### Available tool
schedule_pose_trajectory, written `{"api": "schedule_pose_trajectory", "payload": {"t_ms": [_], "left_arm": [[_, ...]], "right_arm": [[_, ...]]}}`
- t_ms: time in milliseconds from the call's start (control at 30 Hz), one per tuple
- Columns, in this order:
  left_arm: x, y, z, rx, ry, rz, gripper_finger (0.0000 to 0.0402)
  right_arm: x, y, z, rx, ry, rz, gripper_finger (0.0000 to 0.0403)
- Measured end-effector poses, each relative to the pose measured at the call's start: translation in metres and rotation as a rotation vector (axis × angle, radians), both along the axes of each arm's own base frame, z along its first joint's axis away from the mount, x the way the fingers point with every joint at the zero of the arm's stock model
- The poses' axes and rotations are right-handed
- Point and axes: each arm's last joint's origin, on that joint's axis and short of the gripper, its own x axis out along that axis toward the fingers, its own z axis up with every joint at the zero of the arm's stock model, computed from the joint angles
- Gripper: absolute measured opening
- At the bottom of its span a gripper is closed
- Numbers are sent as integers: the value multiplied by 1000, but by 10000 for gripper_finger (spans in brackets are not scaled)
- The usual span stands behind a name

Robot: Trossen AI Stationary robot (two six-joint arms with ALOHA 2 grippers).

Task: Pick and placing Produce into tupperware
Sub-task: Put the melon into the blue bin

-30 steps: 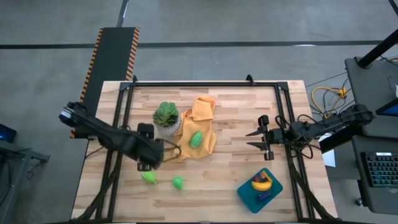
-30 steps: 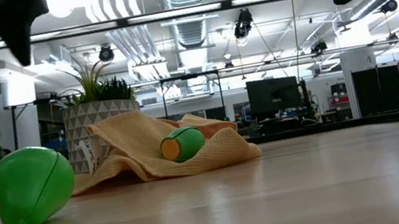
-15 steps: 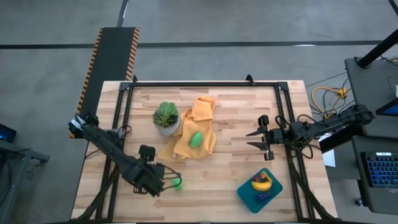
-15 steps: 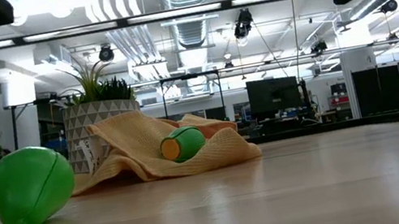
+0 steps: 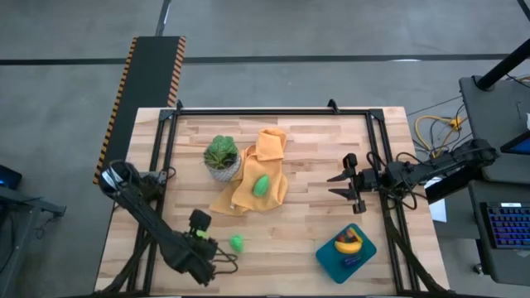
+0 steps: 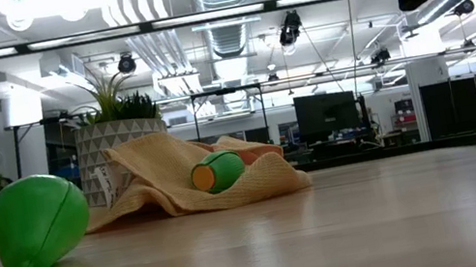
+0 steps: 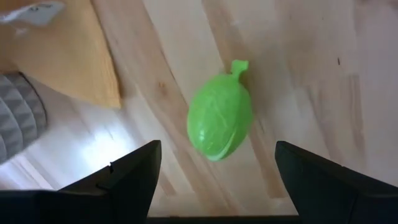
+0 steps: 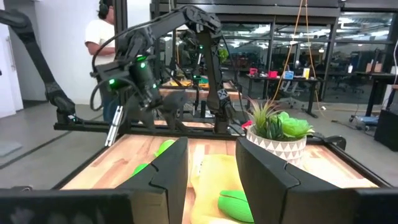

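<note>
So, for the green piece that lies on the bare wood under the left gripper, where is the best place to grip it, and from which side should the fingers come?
Probably across the wide middle of the green piece, coming straight down from above. It lies flat on the table, egg-shaped with a small stem at one end. The left gripper is open with a finger on each long side, so closing there should meet its narrower width.

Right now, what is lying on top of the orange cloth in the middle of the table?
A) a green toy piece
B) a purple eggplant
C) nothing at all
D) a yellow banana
A: the view from above shows a green toy piece resting on the orange cloth, while the banana sits in the teal tupperware.
</note>
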Motion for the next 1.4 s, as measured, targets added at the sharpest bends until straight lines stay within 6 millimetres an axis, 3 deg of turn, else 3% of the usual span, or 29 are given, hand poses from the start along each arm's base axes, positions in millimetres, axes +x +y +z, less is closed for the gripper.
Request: {"api": "schedule_pose_trajectory", "payload": {"t_ms": [200,967,1400], "left_arm": [[-4,-6,-12,88,-24,-103,299],[-17,7,-64,36,-3,-144,299],[-18,13,-72,59,-18,-154,299]], "right_arm": [[0,0,0,10,1,1,128],[0,0,-3,31,12,4,128],[0,0,-3,31,12,4,128]]}}
